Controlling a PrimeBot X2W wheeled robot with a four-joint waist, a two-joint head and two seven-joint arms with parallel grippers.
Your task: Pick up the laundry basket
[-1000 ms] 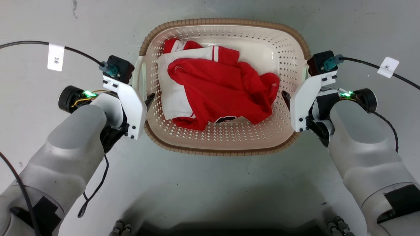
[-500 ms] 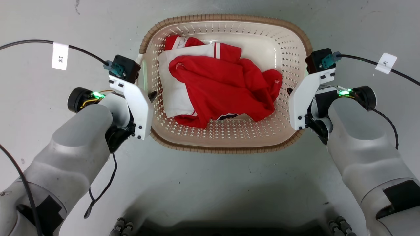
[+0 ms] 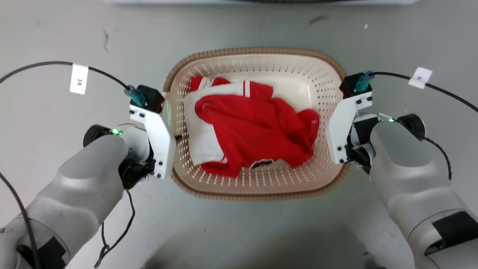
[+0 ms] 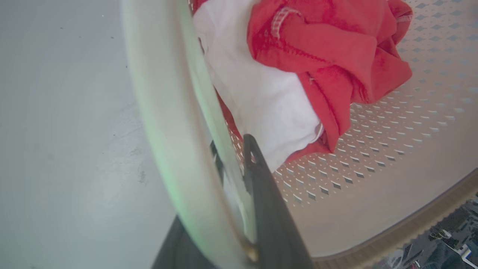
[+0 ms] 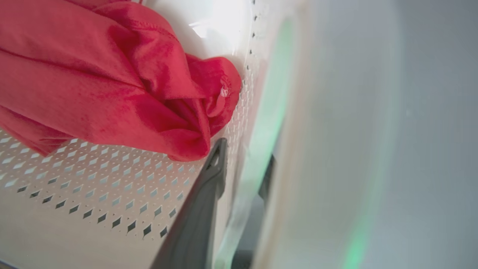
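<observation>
The laundry basket [image 3: 257, 50] lies mid-frame in the head view, between the two arms and above the grey floor [image 3: 239, 231]. I cannot tell whether it touches the floor. A red garment [image 3: 257, 130] and a white garment [image 3: 199, 127] are heaped inside. The left gripper [image 4: 231, 142] is clamped on the basket's left side, with one dark finger inside against the perforated wall and the other outside by the white handle [image 4: 168, 93]. The right gripper [image 5: 246, 151] pinches the opposite wall likewise, its inner finger just beside the red cloth.
</observation>
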